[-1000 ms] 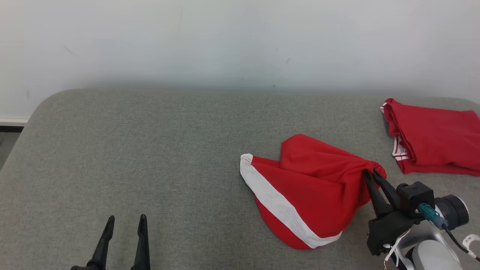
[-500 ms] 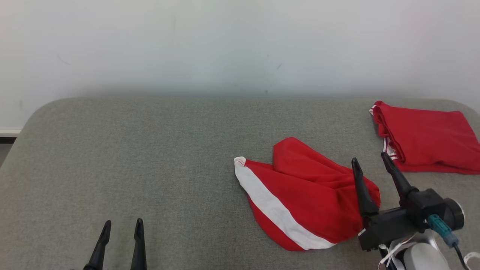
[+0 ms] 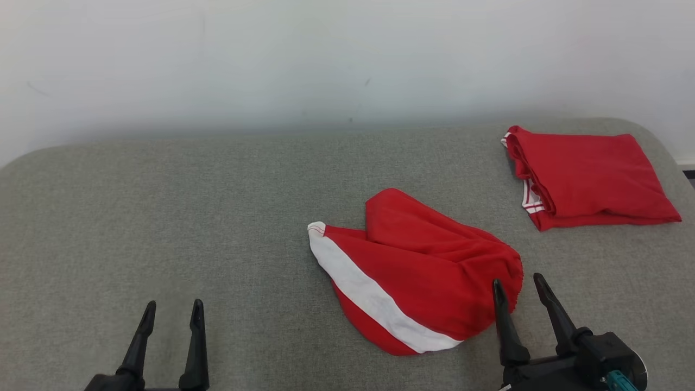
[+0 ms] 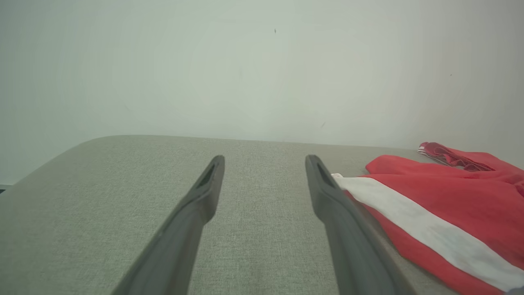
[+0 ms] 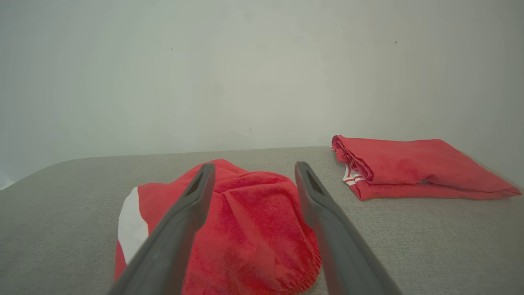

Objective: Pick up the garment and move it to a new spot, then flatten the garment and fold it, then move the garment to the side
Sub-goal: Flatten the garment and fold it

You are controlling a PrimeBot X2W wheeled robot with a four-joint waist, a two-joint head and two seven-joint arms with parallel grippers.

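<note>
Garment (image 3: 418, 271), red w/ a white stripe, lies crumpled on the grey tabletop (image 3: 163, 206), right of centre in my head view. My right tool (image 3: 516, 280) sits at its bunched near-right end, fingers spread wide, gripping nothing; can't tell if the inner finger touches the cloth. Left tool (image 3: 174, 303) is at lower left, also spread wide, well apart from the garment. A red folded piece (image 3: 586, 179) rests near the far right corner. Left wrist cam: fingers wide over bare tabletop, striped edge just to their right. Right wrist cam: fingers wide, pointing at the bunched end, folded piece beyond on the right
</note>
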